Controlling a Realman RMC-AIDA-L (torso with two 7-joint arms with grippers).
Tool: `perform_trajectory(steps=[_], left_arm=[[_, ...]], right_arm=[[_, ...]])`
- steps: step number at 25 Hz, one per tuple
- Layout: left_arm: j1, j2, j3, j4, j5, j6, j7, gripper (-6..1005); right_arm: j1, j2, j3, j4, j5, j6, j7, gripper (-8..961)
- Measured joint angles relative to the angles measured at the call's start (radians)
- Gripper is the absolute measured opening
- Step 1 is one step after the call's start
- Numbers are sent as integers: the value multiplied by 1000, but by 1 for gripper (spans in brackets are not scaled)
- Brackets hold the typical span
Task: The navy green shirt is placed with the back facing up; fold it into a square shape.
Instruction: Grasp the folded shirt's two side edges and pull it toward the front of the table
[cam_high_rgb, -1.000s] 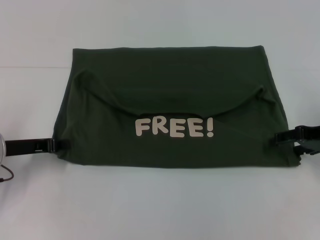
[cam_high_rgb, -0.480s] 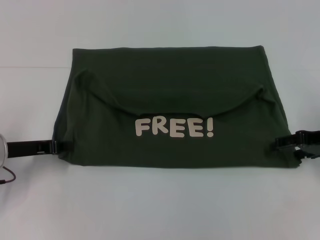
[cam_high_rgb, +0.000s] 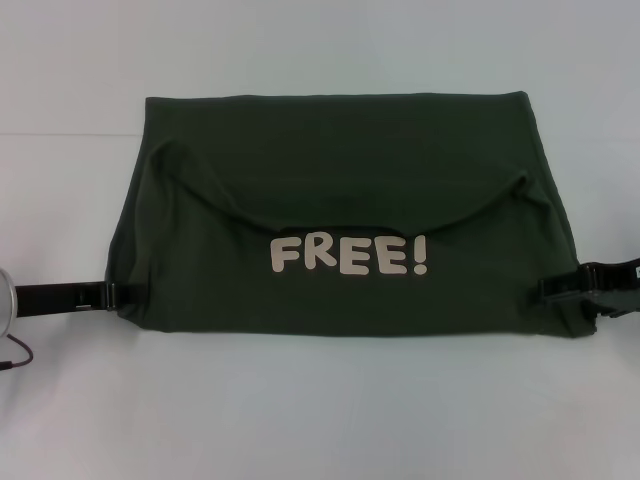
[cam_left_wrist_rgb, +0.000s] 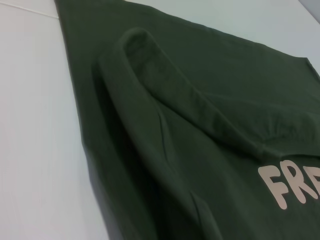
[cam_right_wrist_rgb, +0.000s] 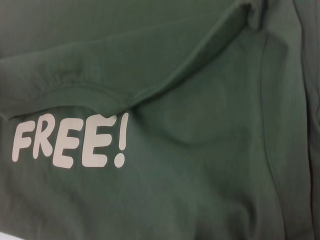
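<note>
Dark olive-green cloth, the navy green shirt (cam_high_rgb: 340, 215) lies folded into a wide band across the white table (cam_high_rgb: 320, 410), cream "FREE!" lettering (cam_high_rgb: 349, 256) facing up below a curved folded hem. The left gripper (cam_high_rgb: 112, 293) meets the shirt's near left corner, and the right gripper (cam_high_rgb: 552, 290) its near right corner. Both sets of fingertips vanish against the fabric, so I cannot tell their grip.

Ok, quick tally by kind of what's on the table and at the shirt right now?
Shirts: 1, the navy green shirt, folded, lettering showing
Grippers: 2, left gripper and right gripper, one at each near side edge
Tables: 1, white table
Total: 4
</note>
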Motion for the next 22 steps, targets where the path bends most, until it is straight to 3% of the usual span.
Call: perform_trajectory(steps=[5, 13, 22], left_arm=[[0, 0, -1, 0, -2, 3, 0, 15], [0, 2, 0, 1, -1, 5, -2, 15], [-2, 2, 0, 0, -2, 5, -2, 15]], right_arm=[[-7, -2, 1, -17, 3, -15, -7, 886], [-6, -2, -1, -17, -2, -23, -7, 695], [-3, -3, -2, -16, -3, -24, -2, 297]])
